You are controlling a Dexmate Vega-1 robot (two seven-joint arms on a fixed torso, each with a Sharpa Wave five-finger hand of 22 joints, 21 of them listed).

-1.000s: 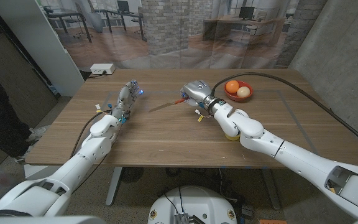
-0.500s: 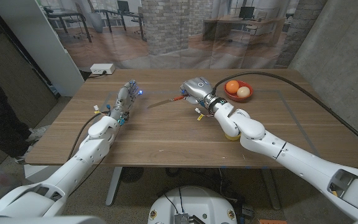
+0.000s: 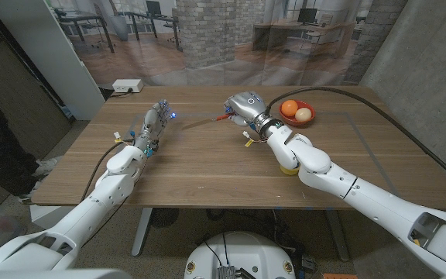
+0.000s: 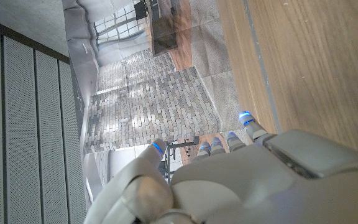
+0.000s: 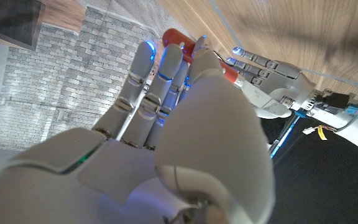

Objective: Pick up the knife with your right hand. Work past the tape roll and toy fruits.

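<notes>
While the left hand (image 3: pixel 154 124) waits open above the counter (image 3: pixel 207 167), the right hand (image 3: pixel 242 107) grips the knife (image 3: pixel 207 120) above it, blade toward the left hand.

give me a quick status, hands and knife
Right hand grips knife by its red handle, blade off the table. Left hand open, holding nothing. Bowl of toy fruits behind right wrist, clear.

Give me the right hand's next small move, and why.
Probably a short lift straight up: the right hand seems to hold the knife by its red handle, blade pointing toward the left hand, with the bowl of fruit behind it.
</notes>
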